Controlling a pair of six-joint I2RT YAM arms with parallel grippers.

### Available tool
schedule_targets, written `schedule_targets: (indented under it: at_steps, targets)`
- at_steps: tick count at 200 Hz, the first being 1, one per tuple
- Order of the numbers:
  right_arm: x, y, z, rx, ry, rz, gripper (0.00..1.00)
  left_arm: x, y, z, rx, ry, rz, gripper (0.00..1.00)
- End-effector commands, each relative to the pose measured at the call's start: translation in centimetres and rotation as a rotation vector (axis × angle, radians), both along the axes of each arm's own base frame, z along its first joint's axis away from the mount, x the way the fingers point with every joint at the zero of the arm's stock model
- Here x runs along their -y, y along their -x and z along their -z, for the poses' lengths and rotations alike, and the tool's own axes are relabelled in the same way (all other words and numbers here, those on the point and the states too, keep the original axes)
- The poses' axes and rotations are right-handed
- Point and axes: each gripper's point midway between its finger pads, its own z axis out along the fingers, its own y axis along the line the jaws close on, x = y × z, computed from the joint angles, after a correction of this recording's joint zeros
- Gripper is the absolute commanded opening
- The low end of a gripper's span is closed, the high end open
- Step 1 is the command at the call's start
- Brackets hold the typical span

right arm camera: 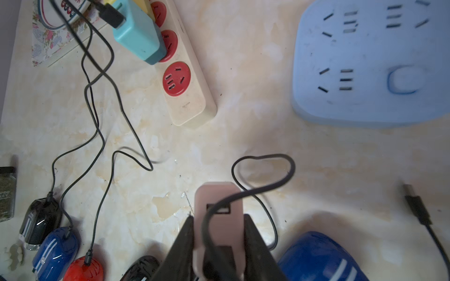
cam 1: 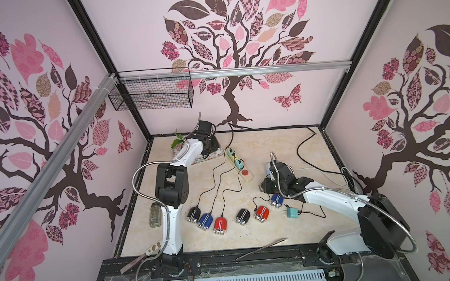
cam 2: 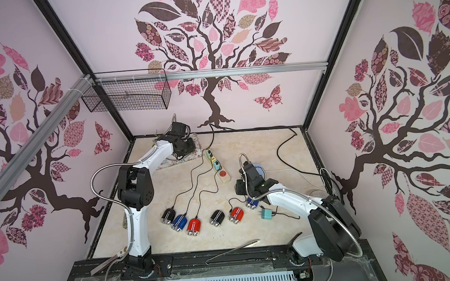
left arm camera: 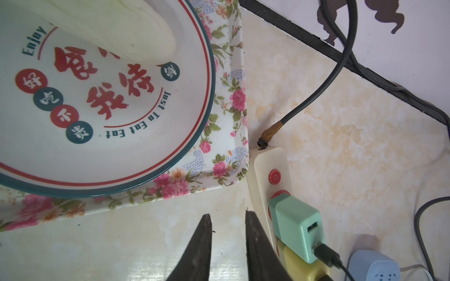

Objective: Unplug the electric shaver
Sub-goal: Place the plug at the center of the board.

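**Right end effector clamps a pink charger block, blue shaver close by**

The left end effector point(left arm camera: 227, 214) stands slightly open with nothing between its fingers. It is just beside the cream plastic power strip point(left arm camera: 270, 165) and the mint-green charger block point(left arm camera: 294, 219) plugged into it. The right end effector point(right arm camera: 219, 216) is closed on a pale pink charger block point(right arm camera: 214, 191), with a thin black cable point(right arm camera: 277, 155) looping across it. The blue rounded electric shaver point(right arm camera: 314, 255) lies on the marble-look tabletop point(right arm camera: 243, 136) just beside the right end effector.
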Motion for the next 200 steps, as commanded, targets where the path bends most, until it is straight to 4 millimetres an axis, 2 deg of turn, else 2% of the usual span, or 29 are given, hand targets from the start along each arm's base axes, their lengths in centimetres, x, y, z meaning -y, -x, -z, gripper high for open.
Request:
schedule_targets:
  at_steps: [1, 31, 67, 91, 136, 160, 200]
  targets:
    - [-1.8, -0.5, -0.1, -0.018, -0.118, -0.029, 0.31, -0.2, -0.1, -1.8, 0.051, 0.018, -0.005, 0.27]
    - [-2.5, -0.6, 1.0, -0.054, -0.183, -0.031, 0.31, -0.2, 0.5, -2.2, 0.058, 0.024, 0.006, 0.27]
    - [-2.9, -0.9, 2.5, -0.120, -0.241, -0.022, 0.33, -0.3, 2.3, -3.0, 0.062, 0.008, 0.028, 0.27]
    - [-3.0, -1.0, 3.4, -0.170, -0.304, -0.020, 0.33, -0.3, 4.4, -3.2, 0.059, 0.023, 0.036, 0.27]
    - [-1.3, -0.6, 5.1, -0.198, -0.301, 0.023, 0.37, 0.8, 9.0, -1.6, 0.044, 0.013, 0.064, 0.27]
    - [-0.7, -0.6, 5.2, -0.194, -0.299, 0.027, 0.42, 1.1, 10.8, -1.3, 0.035, 0.002, 0.087, 0.29]
    - [-0.5, -0.5, 4.9, -0.187, -0.292, 0.021, 0.48, 1.0, 13.8, -1.5, 0.025, -0.014, 0.125, 0.38]
